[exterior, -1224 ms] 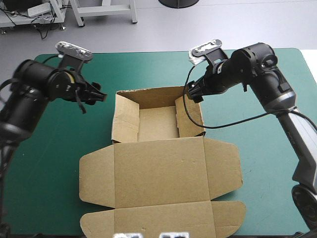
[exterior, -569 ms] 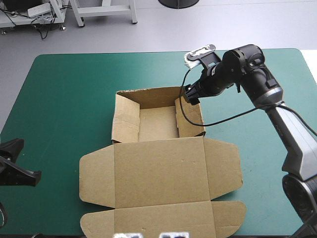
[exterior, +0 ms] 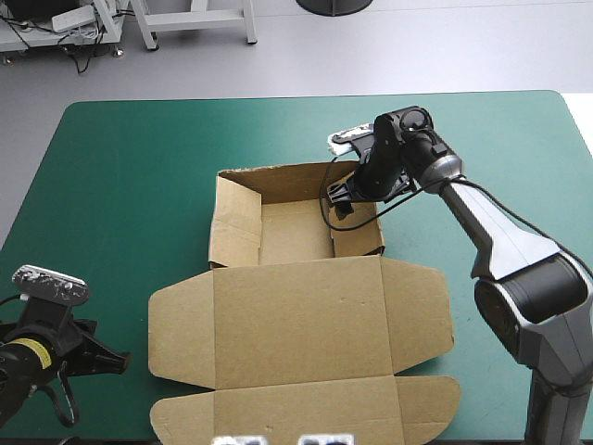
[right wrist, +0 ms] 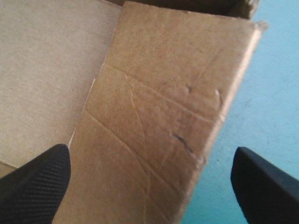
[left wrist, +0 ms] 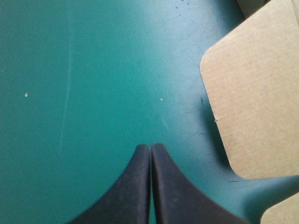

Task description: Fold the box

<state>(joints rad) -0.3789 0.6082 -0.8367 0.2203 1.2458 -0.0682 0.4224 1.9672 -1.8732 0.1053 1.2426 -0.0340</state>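
- The box [exterior: 296,315] lies in the middle of the teal-green cover [exterior: 120,185], with its tray part toward the table's far edge and its lid toward the near edge
- Done, as far as the views show: the far wall [exterior: 287,171], the left wall [exterior: 232,227] and the right wall [exterior: 357,227] stand raised around the tray's floor, and the tray is open above
- Left to do: the lid [exterior: 296,278] lies flat on the table, and its rounded side flaps and the long tuck flap [exterior: 306,413] at the near edge are all spread out and unfolded
- The right gripper [exterior: 341,199] hangs over the far end of the right wall; its black fingers stand wide apart and hold nothing, one on the tray's side and one on the cover's side, with the creased board of the wall between them
- The left gripper [exterior: 109,360] sits at the table's near left corner, well apart from the tray; its fingers are pressed together into one point, empty, over bare cover, with the lid's left flap [left wrist: 252,93] just beside
- My judgement: about half done, with the right wall the part now being worked on; I cannot tell whether that wall is fully tucked
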